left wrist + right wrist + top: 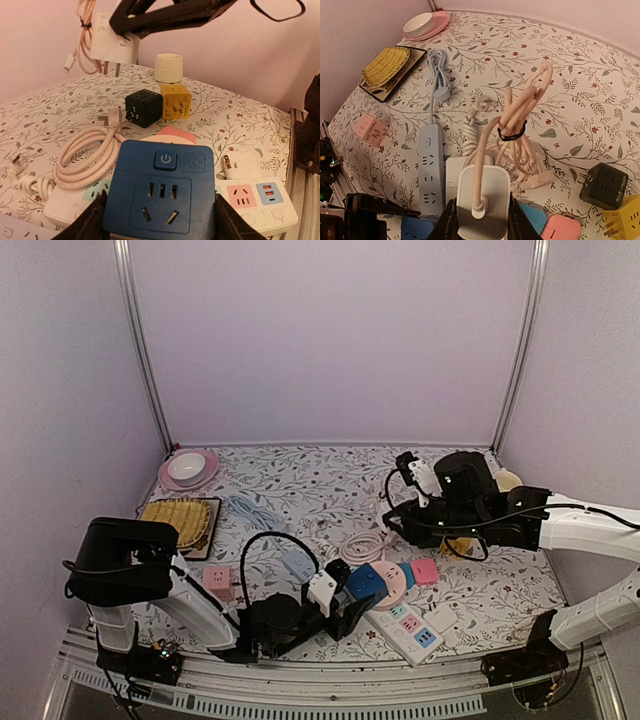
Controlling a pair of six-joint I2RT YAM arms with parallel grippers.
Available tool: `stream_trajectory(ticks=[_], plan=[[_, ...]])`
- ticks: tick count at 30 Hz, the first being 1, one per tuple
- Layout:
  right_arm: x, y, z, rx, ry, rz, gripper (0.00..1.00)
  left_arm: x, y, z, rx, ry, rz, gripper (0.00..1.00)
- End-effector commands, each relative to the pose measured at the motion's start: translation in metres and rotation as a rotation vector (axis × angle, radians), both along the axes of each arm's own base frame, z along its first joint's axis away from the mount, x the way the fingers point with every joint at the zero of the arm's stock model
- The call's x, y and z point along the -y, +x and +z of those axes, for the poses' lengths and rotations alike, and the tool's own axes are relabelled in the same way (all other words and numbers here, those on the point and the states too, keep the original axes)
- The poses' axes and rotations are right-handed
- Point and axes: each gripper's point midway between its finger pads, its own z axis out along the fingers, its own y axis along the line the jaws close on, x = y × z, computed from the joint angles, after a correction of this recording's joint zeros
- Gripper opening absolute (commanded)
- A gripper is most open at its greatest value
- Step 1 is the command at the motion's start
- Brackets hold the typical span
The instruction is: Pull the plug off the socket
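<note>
**The right gripper [481,222] held the plug [482,192] clear of the socket [160,192]**

Right wrist view: the right gripper was closed partway on the white plug, its dark fingers [446,224] pressed to either side. A pink cable [520,115] rose from the plug's top, looped and bound by a black tie [510,134]. At the far corner of the table [600,75], a pink plate [440,20] held a white bowl [417,22]. Nearer, a black tray [380,95] carried a yellow ribbed mat [385,64]. A grey power strip [430,165] lay flat, its pale cord [440,70] bundled behind it. A pink cube [370,129] sat near the table's edge.

Left wrist view: the left gripper [160,222] was about half open and clamped across the blue socket, a finger at each lower corner. The plug hung in the air above and well behind the socket, prongs bare. A pink cord [82,157] lay coiled on the table beside the socket. Farther back, a black cube [143,107] and a yellow cube [175,100] touched side by side, with a white cylinder [168,67] behind them. A white power strip [255,200] lay to the right.

Top view: the left gripper held the socket low near the table's near edge, just beside the white power strip. The right gripper was raised behind it. The plug was hard to make out under the wrist.
</note>
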Motion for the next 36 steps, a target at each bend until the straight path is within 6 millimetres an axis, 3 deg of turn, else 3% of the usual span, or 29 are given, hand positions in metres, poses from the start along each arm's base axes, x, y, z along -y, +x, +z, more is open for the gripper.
stream_trajectory(ticks=[1, 4, 10, 14, 18, 22, 25, 26, 30, 36], plan=[[0.023, 0.019, -0.001, -0.061, 0.121, -0.076, 0.04, -0.007, 0.001, -0.030, -0.008, 0.113, -0.004, 0.20], [0.035, 0.040, -0.011, -0.085, 0.144, -0.103, 0.04, -0.006, 0.001, -0.031, -0.008, 0.114, -0.005, 0.21], [0.036, 0.091, -0.026, -0.131, 0.142, -0.132, 0.04, -0.007, 0.001, -0.030, -0.009, 0.112, -0.002, 0.22], [0.035, 0.120, -0.052, -0.172, 0.105, -0.163, 0.04, -0.008, 0.001, -0.031, -0.008, 0.112, 0.002, 0.22], [0.033, 0.136, -0.082, -0.235, 0.087, -0.186, 0.04, -0.009, 0.001, -0.030, -0.007, 0.110, 0.001, 0.22], [0.032, 0.140, -0.100, -0.270, 0.069, -0.198, 0.07, -0.010, 0.001, -0.030, -0.009, 0.108, 0.001, 0.23], [0.034, 0.139, -0.107, -0.283, 0.058, -0.207, 0.17, -0.010, 0.001, -0.030, -0.009, 0.108, 0.001, 0.23], [0.035, 0.138, -0.108, -0.283, 0.055, -0.209, 0.25, -0.010, 0.001, -0.030, -0.009, 0.107, 0.001, 0.23], [0.039, 0.134, -0.103, -0.271, 0.057, -0.208, 0.47, -0.009, 0.001, -0.030, -0.008, 0.107, 0.001, 0.23], [0.040, 0.128, -0.091, -0.259, 0.072, -0.191, 0.62, -0.009, 0.001, -0.030, -0.009, 0.107, 0.002, 0.23]])
